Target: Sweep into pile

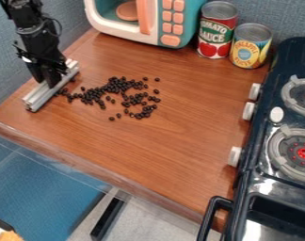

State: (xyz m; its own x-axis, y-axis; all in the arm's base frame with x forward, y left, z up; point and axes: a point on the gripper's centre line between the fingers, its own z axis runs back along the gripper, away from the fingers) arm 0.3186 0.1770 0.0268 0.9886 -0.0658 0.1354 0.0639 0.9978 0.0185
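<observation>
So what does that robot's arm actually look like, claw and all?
The arm is black, with chunky, angular segments and a thin dark cable looping out beside it. The gripper is black too; a small pale patch shows just above it.

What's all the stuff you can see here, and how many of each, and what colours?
beans: dozens, black, scattered mid-counter
bar: one, silver-grey, in the gripper, counter's left
toy microwave: one, teal, white and orange, back
cans: two, one red and green, one yellow and blue, right of microwave
toy stove: one, dark blue, right
burners: two, grey with red centres, on stove
knobs: three, white, stove's left side
counter: one, brown, middle
walls: two, blue, behind and left
gripper: one, black, on bar
arm: one, black, upper left
</observation>
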